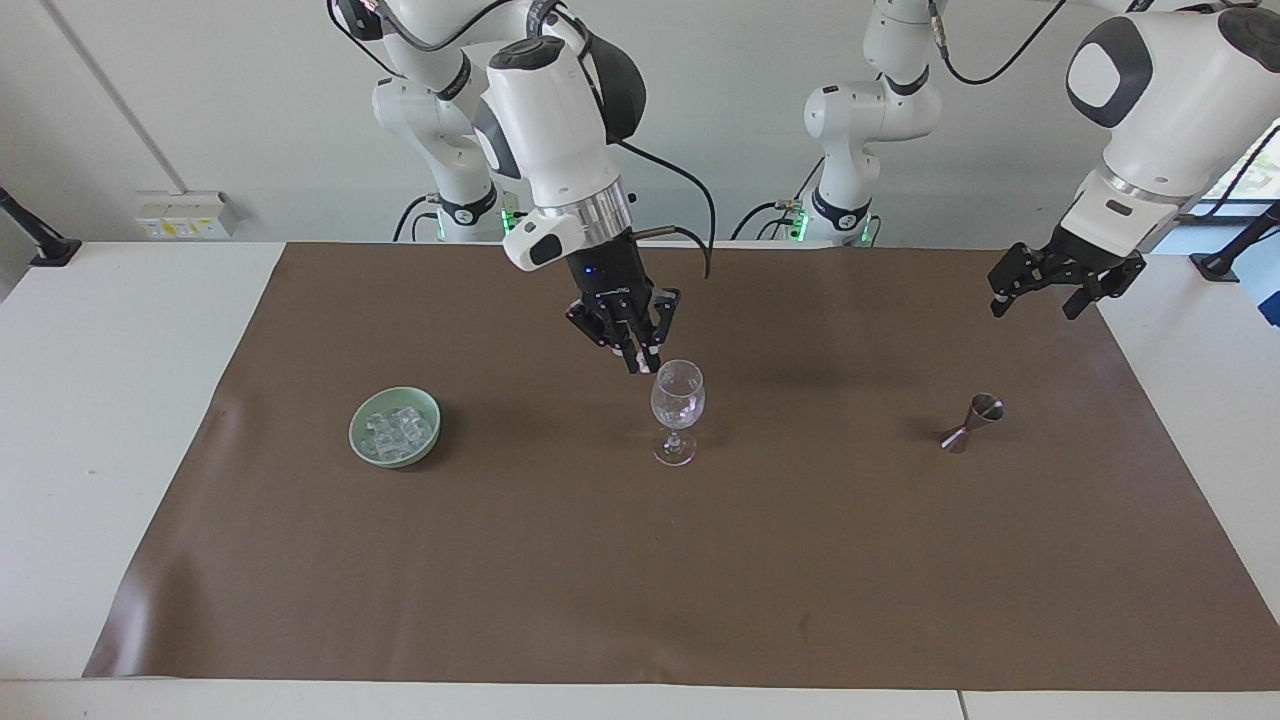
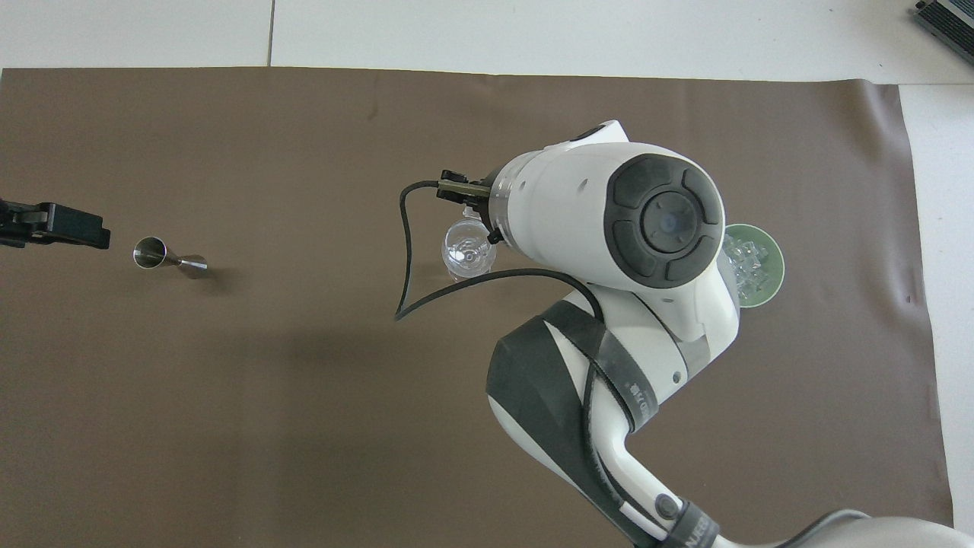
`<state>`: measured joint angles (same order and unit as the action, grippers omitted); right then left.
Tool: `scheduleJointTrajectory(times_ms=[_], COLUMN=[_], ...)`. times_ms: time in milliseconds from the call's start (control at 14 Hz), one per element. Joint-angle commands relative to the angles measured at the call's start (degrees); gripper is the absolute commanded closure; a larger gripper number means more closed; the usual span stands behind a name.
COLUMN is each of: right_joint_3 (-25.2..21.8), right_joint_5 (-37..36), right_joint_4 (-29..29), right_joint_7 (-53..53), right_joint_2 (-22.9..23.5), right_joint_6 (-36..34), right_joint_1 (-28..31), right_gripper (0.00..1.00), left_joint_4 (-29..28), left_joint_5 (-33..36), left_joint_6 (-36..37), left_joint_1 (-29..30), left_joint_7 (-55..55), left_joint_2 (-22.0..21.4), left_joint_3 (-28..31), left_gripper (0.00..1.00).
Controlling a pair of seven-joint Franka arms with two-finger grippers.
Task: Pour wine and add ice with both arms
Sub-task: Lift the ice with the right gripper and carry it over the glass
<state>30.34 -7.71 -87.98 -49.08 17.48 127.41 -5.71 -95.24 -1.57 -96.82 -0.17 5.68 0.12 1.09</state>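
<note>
Just above the wine glass [image 1: 678, 392] rim, on its ice bowl [image 1: 395, 426] side, the right gripper [image 1: 640, 361] hangs closed, though any cube between its fingers is not discernible, while the left gripper [image 1: 1040, 290] waits spread above the jigger [image 1: 973, 421].

White wall [image 1: 700, 100], white table [image 1: 100, 400], brown mat [image 1: 700, 560]

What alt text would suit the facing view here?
The right gripper hangs just above the rim of an upright wine glass at mid-table. A green bowl of ice sits toward the right arm's end; the left gripper waits above a metal jigger.
</note>
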Motion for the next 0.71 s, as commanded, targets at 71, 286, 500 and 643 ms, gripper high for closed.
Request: scheduleJointTrajectory(times_ms=[71, 286, 500, 643], right_joint_3=[0.86, 0.86, 0.86, 0.95], right_joint_5=[-2.74, -3.01, -3.1, -3.01], right_joint_4=[-1.14, -2.63, -2.64, -2.81], right_joint_7=[-0.93, -1.01, -0.84, -1.19], right_joint_2=[1.42, 1.85, 2.3, 2.91], right_joint_6=[0.12, 0.38, 0.47, 0.65], right_joint_1=[0.26, -0.09, -0.18, -0.7], right_gripper=[1.0, 1.0, 1.0, 1.0], left_joint_4=[-1.35, -1.53, -1.61, -1.61], left_joint_5=[0.25, 0.25, 0.25, 0.25], left_joint_6=[0.14, 0.23, 1.45, 1.54], left_joint_1=[0.0, 0.0, -0.44, -0.44], left_joint_7=[0.64, 0.56, 0.29, 0.29], left_joint_2=[-1.35, -1.35, -1.53, -1.53], left_joint_3=[-0.91, -1.26, -1.26, -1.26], left_gripper=[0.0, 0.0, 0.0, 0.0])
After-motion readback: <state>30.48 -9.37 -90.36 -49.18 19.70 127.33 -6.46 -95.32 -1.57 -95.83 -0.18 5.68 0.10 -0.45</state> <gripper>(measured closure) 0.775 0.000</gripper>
